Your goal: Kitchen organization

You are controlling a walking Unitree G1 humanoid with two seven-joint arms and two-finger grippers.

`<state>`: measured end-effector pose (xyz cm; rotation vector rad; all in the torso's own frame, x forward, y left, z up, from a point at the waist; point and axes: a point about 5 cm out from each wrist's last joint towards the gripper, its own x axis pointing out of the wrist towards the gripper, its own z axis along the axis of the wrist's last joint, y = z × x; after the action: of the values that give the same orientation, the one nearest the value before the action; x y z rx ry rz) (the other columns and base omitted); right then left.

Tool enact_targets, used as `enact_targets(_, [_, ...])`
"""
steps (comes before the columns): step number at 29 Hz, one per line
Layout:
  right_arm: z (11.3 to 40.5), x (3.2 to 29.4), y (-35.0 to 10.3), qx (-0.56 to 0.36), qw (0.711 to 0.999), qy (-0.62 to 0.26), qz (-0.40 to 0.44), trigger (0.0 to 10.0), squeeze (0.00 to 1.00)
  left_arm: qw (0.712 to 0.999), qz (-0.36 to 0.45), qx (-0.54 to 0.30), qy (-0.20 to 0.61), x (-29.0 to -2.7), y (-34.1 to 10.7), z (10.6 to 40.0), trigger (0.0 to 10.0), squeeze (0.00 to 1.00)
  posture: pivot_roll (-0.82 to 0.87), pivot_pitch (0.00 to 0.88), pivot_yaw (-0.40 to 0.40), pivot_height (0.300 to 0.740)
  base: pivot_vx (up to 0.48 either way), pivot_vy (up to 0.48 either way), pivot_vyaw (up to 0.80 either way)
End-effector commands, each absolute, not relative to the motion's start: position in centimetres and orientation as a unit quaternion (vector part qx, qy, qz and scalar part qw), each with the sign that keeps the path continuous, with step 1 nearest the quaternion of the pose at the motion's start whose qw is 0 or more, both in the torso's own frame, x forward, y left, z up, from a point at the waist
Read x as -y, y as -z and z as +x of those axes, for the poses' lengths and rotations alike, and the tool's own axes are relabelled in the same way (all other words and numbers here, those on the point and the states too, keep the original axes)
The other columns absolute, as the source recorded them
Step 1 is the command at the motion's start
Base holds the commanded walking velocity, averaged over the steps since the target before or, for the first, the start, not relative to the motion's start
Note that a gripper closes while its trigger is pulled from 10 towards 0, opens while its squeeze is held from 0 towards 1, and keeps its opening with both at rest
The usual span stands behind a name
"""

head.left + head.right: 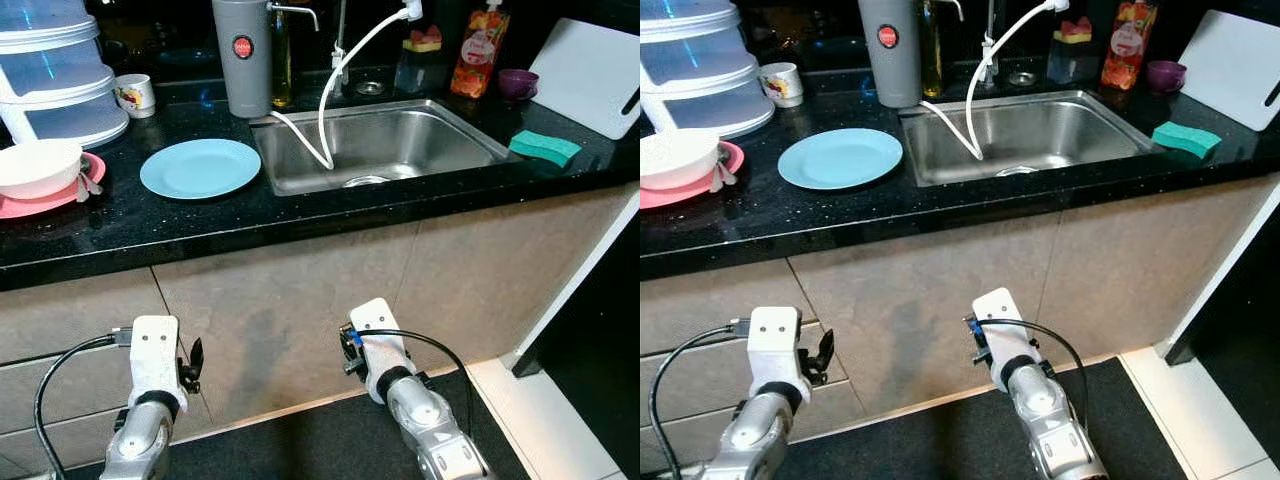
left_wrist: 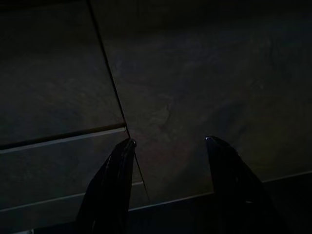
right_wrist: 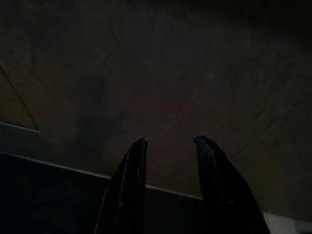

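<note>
On the worktop, a plate lies left of the sink (sponge to its right).

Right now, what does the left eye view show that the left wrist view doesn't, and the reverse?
The left eye view shows the black countertop with a blue plate, a steel sink, a green sponge, a white bowl on a pink plate, and both arms hanging low. The left wrist view, very dark, shows the left gripper with fingers apart, holding nothing. Both views share the beige cabinet front below the counter.
</note>
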<state>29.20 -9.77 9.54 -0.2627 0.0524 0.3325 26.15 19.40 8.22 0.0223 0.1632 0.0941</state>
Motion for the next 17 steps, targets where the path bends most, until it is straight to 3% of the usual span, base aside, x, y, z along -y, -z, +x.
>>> enact_targets(1, [28.92,9.82,-9.29,-0.022,0.977,-0.165,-0.132,10.0,0.0,0.995,0.017,-0.084,-0.056,-19.78,-8.02,26.13,10.0,0.0,-0.05,0.045,0.008,0.74,0.0,0.0,0.0])
enact_targets(6, [28.92,9.99,-9.08,-0.029,0.977,-0.172,-0.119,10.0,0.0,0.996,0.012,-0.074,-0.048,-19.47,-8.13,25.85,10.0,0.0,-0.05,0.034,-0.015,0.74,0.0,0.0,0.0])
enact_targets(17, [28.86,9.78,-9.29,-0.022,0.979,-0.168,-0.115,10.0,0.0,0.996,-0.012,-0.077,-0.051,-19.74,-7.94,25.68,10.0,0.0,-0.06,0.054,0.016,0.74,0.0,0.0,0.0])
